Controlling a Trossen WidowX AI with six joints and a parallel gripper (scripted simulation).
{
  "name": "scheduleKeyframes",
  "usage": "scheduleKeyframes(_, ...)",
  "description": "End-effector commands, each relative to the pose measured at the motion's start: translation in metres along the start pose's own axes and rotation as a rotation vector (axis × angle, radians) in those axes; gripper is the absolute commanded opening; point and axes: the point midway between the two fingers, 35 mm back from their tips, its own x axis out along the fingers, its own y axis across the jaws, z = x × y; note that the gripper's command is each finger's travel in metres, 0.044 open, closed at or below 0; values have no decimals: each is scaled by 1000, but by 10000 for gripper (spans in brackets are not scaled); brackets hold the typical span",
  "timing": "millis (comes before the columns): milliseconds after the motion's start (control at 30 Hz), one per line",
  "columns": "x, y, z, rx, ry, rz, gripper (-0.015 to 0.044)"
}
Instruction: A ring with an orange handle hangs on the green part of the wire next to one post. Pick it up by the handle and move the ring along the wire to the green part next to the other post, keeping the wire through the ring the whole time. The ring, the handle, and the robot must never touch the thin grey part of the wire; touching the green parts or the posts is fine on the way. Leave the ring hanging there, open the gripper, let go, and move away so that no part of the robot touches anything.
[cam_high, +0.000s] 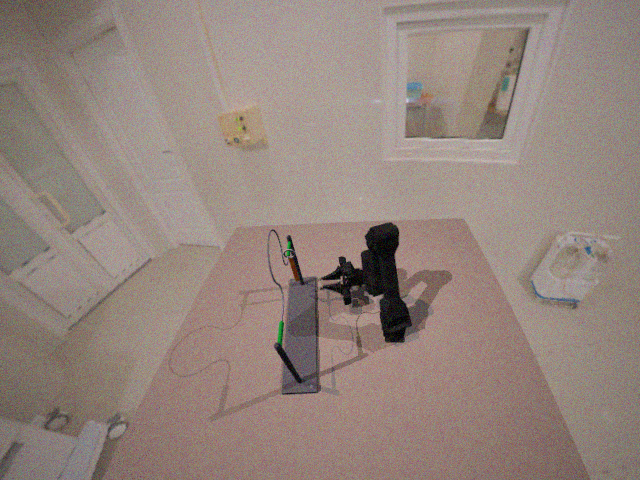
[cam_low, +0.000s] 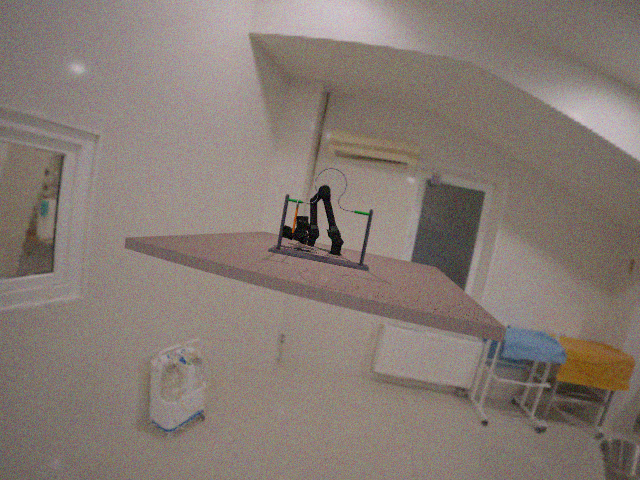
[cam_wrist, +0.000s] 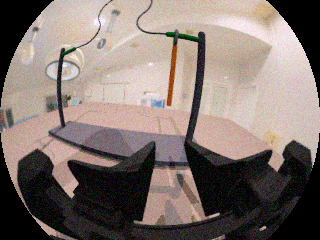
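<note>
Fingers (cam_high: 333, 287) (cam_low: 287, 231) of the black robot are partly open, with a gap between the two tips. They have hold of nothing. They point toward the long, flat gray base (cam_high: 302, 335) (cam_low: 320, 256) (cam_wrist: 110, 142) and are near its end, by one dark post (cam_high: 300, 274) (cam_low: 283, 222) (cam_wrist: 198, 90).

The orange handle (cam_high: 294, 268) (cam_low: 295, 218) (cam_wrist: 172, 75) hangs down beside that post. It is apart from the fingers. The little gray ring (cam_high: 284, 253) (cam_wrist: 176, 37) is at the top of the handle. It hangs on the green part (cam_high: 289, 246) (cam_low: 293, 200) (cam_wrist: 190, 37) of the wire next to the same post.

The thin gray wire (cam_high: 268, 253) (cam_low: 346, 180) (cam_wrist: 138, 22) bends and loops up high. It goes over to the other green part (cam_high: 280, 333) (cam_low: 361, 212) (cam_wrist: 70, 51). That green bit joins the other post (cam_high: 287, 361) (cam_low: 366, 240) (cam_wrist: 60, 90), well apart from the ring. Both posts stand on the base.

The black arm (cam_high: 387, 279) (cam_low: 330, 214) bends up and then down, like a knee. It and the base are on the big pink table (cam_high: 439, 387) (cam_low: 206, 253) (cam_wrist: 225, 127).

Farther away, a window with a white frame (cam_high: 457, 155) (cam_low: 77, 217) is in the wall. The outside view also shows a blue cover (cam_low: 527, 346) and a yellow cover (cam_low: 594, 364) on stands with thin legs.
</note>
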Motion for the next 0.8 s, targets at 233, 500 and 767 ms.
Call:
scheduleKeyframes(233, 22, -7, 21, 77, -14, -4, 160)
scheduleKeyframes(500, 47, -8, 50, 128, -50, 5, 160)
scheduleKeyframes(767, 55, -10, 50, 127, -50, 5, 160)
